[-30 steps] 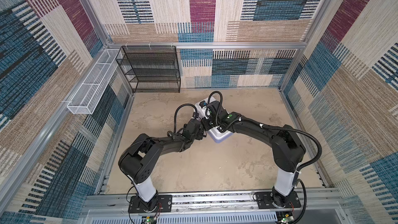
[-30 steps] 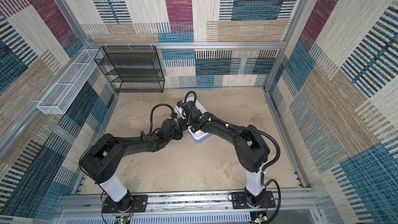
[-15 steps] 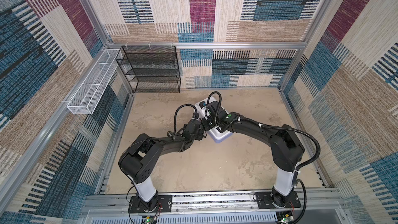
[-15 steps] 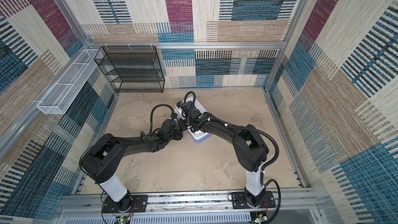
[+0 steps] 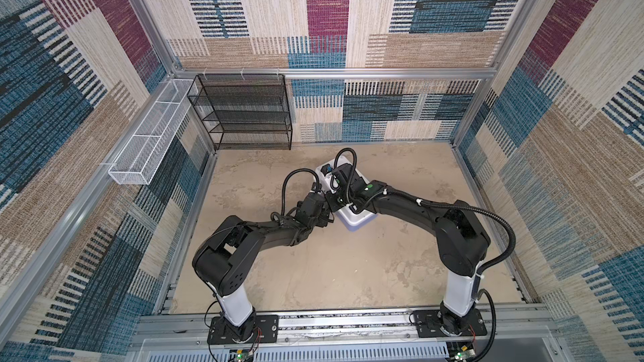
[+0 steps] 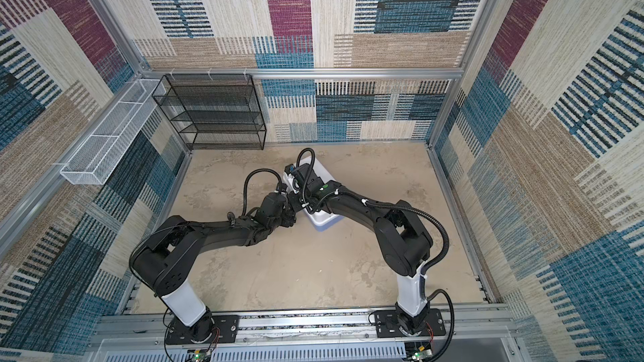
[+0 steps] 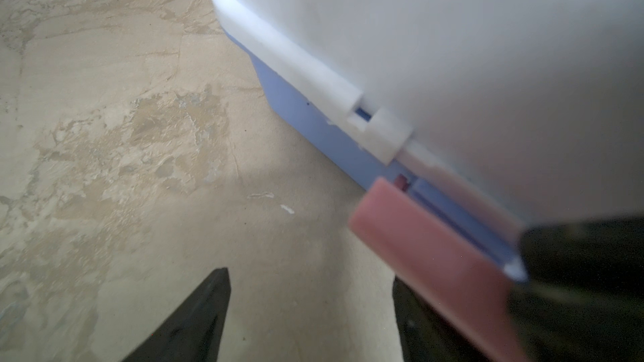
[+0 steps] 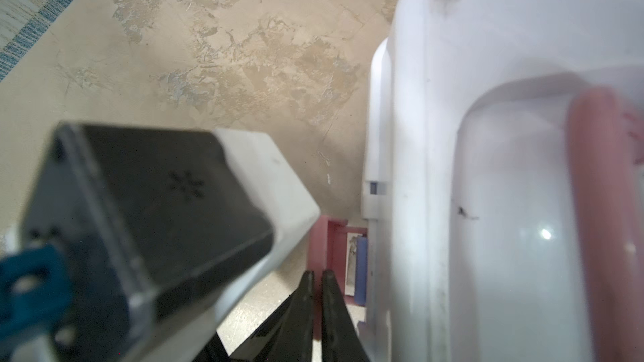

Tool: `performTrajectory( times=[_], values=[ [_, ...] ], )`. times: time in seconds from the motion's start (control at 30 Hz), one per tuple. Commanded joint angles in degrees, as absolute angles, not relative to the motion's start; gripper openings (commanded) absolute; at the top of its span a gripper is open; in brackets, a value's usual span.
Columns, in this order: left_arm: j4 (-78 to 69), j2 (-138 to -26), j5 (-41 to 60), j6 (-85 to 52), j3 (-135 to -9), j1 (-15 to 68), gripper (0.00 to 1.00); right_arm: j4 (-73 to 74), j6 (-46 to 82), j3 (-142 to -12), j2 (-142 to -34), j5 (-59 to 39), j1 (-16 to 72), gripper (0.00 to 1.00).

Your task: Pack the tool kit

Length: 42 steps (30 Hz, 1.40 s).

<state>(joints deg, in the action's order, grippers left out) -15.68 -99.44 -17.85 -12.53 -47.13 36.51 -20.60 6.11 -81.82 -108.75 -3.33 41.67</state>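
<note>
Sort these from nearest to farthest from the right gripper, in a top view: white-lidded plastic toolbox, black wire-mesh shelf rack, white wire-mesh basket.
1. White-lidded plastic toolbox, beside the right gripper.
2. Black wire-mesh shelf rack, back wall.
3. White wire-mesh basket, left wall.

The tool kit (image 5: 359, 219) has a white lid (image 7: 453, 29) with faint grey scuffs, a light periwinkle-blue base (image 7: 306, 116), and a dusty pink latch (image 7: 428, 248) and handle (image 8: 606, 203). The table (image 5: 331, 266) is mottled beige with greyer patches. The walls (image 5: 327, 12) carry a woven patchwork of teal blue, maroon, tan and cream, partly striped. The shelf rack (image 5: 244, 113) is black mesh, the basket (image 5: 146, 144) white mesh. The left arm (image 5: 265, 235) and right arm (image 5: 411, 208) are black with white lower segments.
</note>
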Motion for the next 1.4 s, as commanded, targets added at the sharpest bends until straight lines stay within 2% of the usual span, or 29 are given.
performTrajectory(
  times=[0.0, 1.37],
  values=[
    [-17.15, -99.71, -18.02, -13.76, -47.48, 36.53, 0.77, -24.76, 5.83, -81.86, -109.51, -0.10, 41.38, 0.10],
    [-16.70, -100.85, -17.73, -13.94, -48.15, 36.56, 0.77, -26.24, 5.53, -82.09, -110.53, 1.05, 41.39, 0.08]
  ],
)
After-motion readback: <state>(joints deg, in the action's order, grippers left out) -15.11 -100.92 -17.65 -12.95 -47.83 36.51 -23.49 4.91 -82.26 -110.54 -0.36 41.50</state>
